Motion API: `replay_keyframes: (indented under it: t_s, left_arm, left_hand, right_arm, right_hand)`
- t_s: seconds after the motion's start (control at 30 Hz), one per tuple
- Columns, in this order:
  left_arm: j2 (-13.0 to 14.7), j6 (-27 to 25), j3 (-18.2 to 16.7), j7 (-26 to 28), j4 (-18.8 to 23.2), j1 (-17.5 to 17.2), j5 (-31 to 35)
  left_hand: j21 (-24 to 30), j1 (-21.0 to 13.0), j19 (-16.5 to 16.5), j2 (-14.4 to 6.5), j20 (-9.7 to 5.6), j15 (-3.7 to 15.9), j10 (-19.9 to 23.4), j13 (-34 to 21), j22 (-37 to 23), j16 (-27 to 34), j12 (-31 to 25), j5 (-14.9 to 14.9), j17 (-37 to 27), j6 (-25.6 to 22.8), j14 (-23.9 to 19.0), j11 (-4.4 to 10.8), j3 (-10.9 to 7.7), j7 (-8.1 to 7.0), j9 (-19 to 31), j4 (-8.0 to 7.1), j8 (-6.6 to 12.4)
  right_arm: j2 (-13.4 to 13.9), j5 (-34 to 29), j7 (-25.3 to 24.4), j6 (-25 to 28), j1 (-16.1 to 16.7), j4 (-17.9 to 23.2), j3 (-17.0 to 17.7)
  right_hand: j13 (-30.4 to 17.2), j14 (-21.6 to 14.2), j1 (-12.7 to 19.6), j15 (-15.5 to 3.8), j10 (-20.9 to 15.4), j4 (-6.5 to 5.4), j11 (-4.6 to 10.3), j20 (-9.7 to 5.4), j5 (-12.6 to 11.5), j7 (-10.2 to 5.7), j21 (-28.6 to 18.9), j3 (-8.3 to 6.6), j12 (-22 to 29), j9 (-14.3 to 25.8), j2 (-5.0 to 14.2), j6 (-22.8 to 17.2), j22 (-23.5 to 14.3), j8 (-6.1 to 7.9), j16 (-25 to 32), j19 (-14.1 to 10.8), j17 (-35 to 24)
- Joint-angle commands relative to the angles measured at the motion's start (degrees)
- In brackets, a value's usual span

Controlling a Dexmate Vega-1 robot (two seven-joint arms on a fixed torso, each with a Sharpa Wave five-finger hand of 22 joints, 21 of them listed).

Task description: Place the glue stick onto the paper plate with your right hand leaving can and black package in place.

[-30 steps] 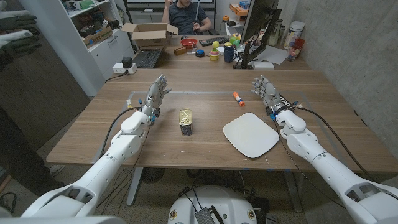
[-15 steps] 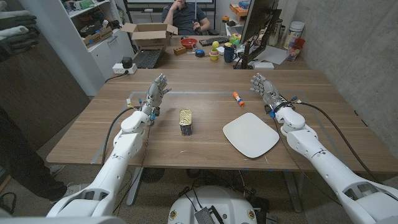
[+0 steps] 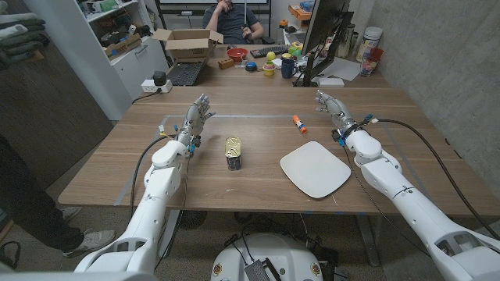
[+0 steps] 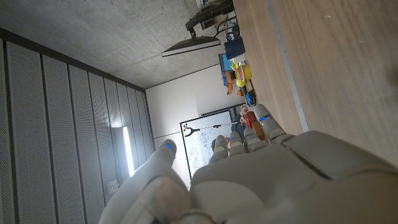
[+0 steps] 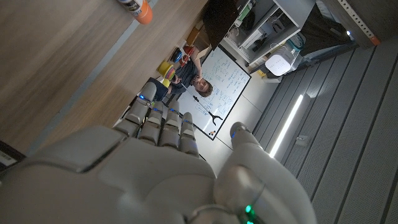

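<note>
Wooden table (image 3: 234,183) in a cluttered office; both hands' fingers (image 3: 199,107) spread, holding nothing; glue stick (image 3: 299,122) beside paper plate (image 3: 315,168).

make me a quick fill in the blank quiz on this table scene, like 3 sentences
1. The glue stick lies on the bare ____, beyond the paper plate.
2. The right hand holds ____, its fingers apart.
3. The can stands between the left hand and the ____.

Missing words: table; nothing; paper plate
</note>
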State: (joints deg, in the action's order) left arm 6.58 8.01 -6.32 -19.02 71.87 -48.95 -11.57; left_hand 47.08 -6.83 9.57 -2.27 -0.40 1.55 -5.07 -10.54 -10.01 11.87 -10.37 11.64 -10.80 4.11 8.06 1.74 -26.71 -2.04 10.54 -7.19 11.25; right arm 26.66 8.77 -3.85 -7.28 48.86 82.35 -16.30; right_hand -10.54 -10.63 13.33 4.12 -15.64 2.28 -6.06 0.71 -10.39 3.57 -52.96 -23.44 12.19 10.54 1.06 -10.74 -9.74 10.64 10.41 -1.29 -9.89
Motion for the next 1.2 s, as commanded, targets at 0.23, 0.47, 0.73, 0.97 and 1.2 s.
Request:
replay_keyframes:
  t_s: [0.23,0.47,0.73,0.97,1.2]
  left_arm:
    - [-2.8,-0.6,-3.3,-2.0,1.7,-0.9,3.0]
    - [-3.1,-0.8,-3.5,-2.2,2.8,-1.5,3.0]
    - [-3.4,-1.0,-3.4,-2.1,4.4,-2.5,3.1]
    - [-3.3,-1.5,-3.4,-1.8,6.0,-3.5,3.0]
    - [-3.2,-1.8,-3.4,-1.7,7.4,-4.4,2.7]
  left_hand:
    - [-0.5,-0.4,1.9,0.1,0.14,-0.11,-0.4,-0.1,-0.1,0.3,-0.3,0.3,-0.1,0.6,0.6,-0.19,0.19,0.11,0.3,-0.26,0.33]
    - [-0.6,-0.3,1.8,0.2,0.14,-0.07,-0.4,-0.1,-0.1,0.3,-0.3,0.3,-0.1,0.7,0.6,-0.28,0.35,0.13,0.3,-0.3,0.32]
    - [-0.7,-0.2,1.8,0.3,0.21,-0.09,-0.5,-0.1,-0.2,0.3,-0.3,0.3,-0.1,0.6,0.6,-0.42,0.51,0.19,0.3,-0.35,0.32]
    - [-0.8,-0.1,1.8,0.4,0.27,-0.14,-0.5,-0.1,-0.2,0.3,-0.3,0.3,-0.1,0.6,0.6,-0.38,0.65,0.21,0.3,-0.39,0.34]
    - [-1.0,0.1,1.8,0.5,0.21,-0.19,-0.4,-0.1,-0.2,0.3,-0.3,0.3,-0.1,0.6,0.6,-0.43,0.82,0.23,0.3,-0.45,0.33]
  right_arm:
    - [-0.2,-26.6,-6.8,10.0,2.4,10.5,-0.4]
    - [-1.0,-35.8,-7.3,12.5,3.3,12.6,-0.8]
    - [-2.1,-45.4,-7.7,14.7,3.8,14.2,-1.5]
    - [-3.1,-53.1,-8.8,16.2,3.8,14.5,-2.6]
    - [-5.1,-62.3,-10.4,21.3,3.5,14.6,-4.7]
  right_hand:
    - [-0.3,-1.6,3.3,-0.97,-0.1,2.63,0.75,-0.78,-0.2,0.04,0.4,-0.25,0.1,0.1,-1.05,0.4,-0.1,0.45,0.7,-2.5,-0.2]
    - [-0.3,-2.1,3.7,-1.62,-0.3,3.34,0.89,-1.36,-0.1,-0.04,0.8,0.51,0.2,0.2,-2.27,0.1,0.0,0.52,0.8,-3.3,-0.3]
    - [-0.3,-2.7,2.5,-1.41,-0.6,3.11,0.93,-1.08,-0.2,-0.05,1.4,1.9,0.3,0.2,-3.68,0.0,0.1,0.49,0.9,-4.0,-0.5]
    - [-0.3,-3.6,2.0,-2.58,-1.3,3.09,0.9,-2.31,-0.4,-0.22,1.5,2.86,0.5,0.2,-4.4,-0.5,0.0,0.64,1.1,-5.8,-0.6]
    - [-0.3,-3.7,1.7,-2.96,-1.3,3.07,0.89,-3.07,-0.5,-0.2,1.7,3.38,0.5,0.2,-4.77,-1.5,0.0,0.93,1.1,-6.4,-0.6]
